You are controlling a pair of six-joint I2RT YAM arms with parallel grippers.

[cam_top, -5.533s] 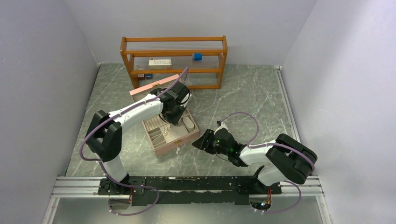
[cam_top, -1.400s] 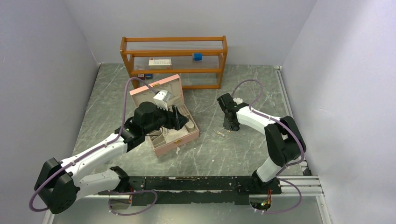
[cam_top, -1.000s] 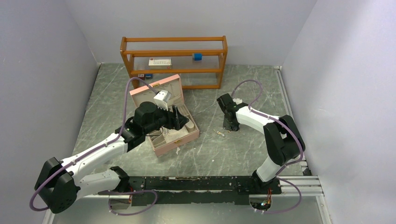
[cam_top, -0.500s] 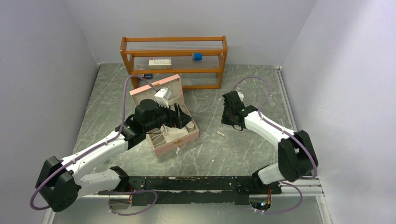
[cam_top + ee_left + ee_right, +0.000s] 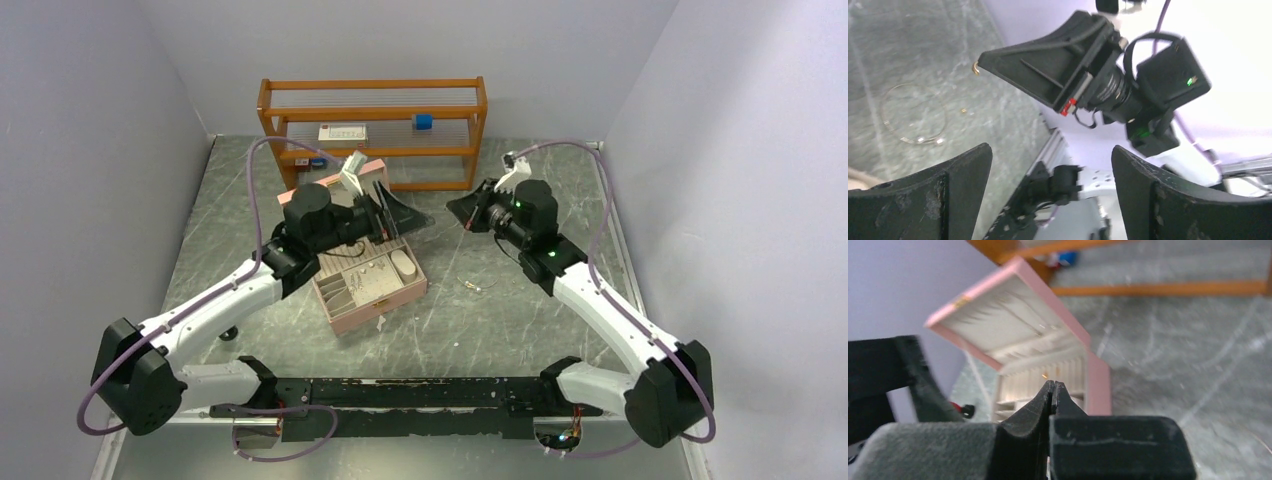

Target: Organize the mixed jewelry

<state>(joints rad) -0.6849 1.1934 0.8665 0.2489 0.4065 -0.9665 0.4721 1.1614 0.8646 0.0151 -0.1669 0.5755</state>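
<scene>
Your right end effector is up off the desk, right of the box, with its nose pointing left toward it. Its pads are pressed together, and the left wrist view shows a small gold piece pinched at the very tip. It is likely an earring, but too small to be sure. Your left end effector hangs over the far side of the box, spread wide, holding nothing and facing the right one. The box is open, with the lid leaning back to the far left and a few items in the compartments. A thin hoop and a gold speck lie loose on the desk right of the box, so sorting looks partway done. The step in hand, as I read it, is passing the gold piece to the left end effector. Keep the left end effector open there: it is to take the piece, and a tip-to-tip clash would knock the piece loose. Bring the right arm in slowly and level, because the grip is on a tiny edge and a jolt could shed it. Mind the lid on the way in. Let the left end effector close on the piece before opening, so the piece does not fall, and open only slightly. These views don't show which slot suits, so check the left wrist view once you are above the box.
</scene>
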